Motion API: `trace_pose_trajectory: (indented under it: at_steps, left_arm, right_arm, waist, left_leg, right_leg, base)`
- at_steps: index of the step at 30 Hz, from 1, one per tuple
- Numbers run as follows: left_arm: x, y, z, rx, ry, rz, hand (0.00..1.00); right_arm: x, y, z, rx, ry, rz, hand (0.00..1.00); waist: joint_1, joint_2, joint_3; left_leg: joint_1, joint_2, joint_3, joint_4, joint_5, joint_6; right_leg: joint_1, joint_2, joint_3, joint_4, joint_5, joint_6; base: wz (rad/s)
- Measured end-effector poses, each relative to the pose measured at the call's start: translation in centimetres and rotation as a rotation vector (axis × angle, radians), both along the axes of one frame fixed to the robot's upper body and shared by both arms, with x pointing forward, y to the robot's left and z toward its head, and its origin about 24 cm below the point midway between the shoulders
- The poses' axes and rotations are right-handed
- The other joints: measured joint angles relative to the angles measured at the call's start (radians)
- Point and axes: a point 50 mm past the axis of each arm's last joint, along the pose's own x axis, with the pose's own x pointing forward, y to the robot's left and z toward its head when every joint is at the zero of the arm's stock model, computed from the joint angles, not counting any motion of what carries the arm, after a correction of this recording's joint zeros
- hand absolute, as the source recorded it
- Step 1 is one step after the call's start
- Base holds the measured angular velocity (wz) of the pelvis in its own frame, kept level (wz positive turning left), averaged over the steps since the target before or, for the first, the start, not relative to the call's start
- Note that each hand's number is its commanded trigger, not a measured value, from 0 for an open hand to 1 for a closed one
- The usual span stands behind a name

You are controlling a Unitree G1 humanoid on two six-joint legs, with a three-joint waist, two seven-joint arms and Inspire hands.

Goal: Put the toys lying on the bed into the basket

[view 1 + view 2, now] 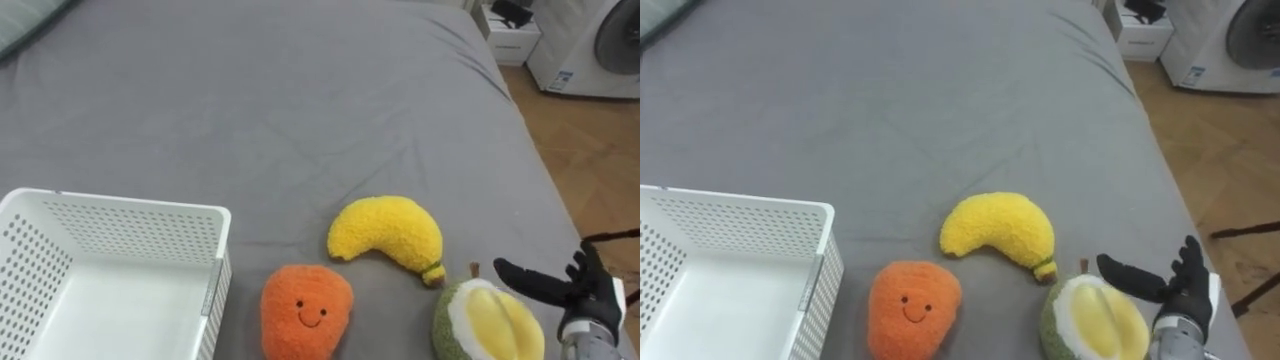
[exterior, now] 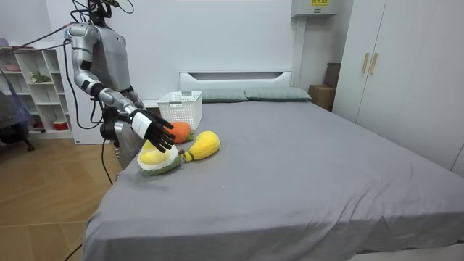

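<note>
1. The wide grey bed (image 1: 300,100) lies bare beyond the toys, so open room is left toward its far end. Its right edge drops to a wooden floor (image 1: 590,160), where a white washing machine (image 1: 590,45) stands.
2. A white perforated plastic basket (image 1: 120,208) is set on the bed at the lower left of the eye views.
3. In the room view the robot is seen standing at the bed's side. A white headboard (image 2: 235,75) and grey-green pillows (image 2: 272,93) are shown past the basket.
4. A smiling orange plush fruit (image 1: 305,310) lies just beside the basket. A yellow plush banana (image 1: 390,235) lies near it, further up the bed. A green-and-yellow plush durian (image 1: 490,320) lies closest to the right edge.
5. The right hand (image 1: 560,288) is held open with its fingers spread straight, just right of the durian. Whether they touch cannot be told.
</note>
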Motion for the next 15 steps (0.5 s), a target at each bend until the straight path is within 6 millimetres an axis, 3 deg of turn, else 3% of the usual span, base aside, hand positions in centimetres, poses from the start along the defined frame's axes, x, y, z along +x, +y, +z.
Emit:
trace_pose_trajectory:
  at_steps: [7,15]
  left_arm:
    - [0.0,-0.1,0.0,0.005,0.007,-0.02,0.0]
    - [-0.2,0.0,0.1,0.008,0.022,-0.016,0.0]
  right_arm:
    - [0.4,1.7,-0.4,-0.002,0.025,0.113,0.0]
    - [0.8,2.3,0.1,0.003,0.0,0.177,0.0]
  waist:
    - [0.002,0.003,-0.0001]
    - [-0.001,0.005,-0.0041]
  left_leg:
    - [-0.001,0.0,-0.001,-0.002,0.0,0.0]
    - [-0.001,-0.001,-0.006,-0.002,0.0,0.001]
  right_leg:
    - [0.0,0.0,-0.002,-0.002,0.0,0.0]
    - [0.007,-0.002,-0.01,-0.001,0.0,0.0]
  base:
    - [0.0]
    - [0.02]
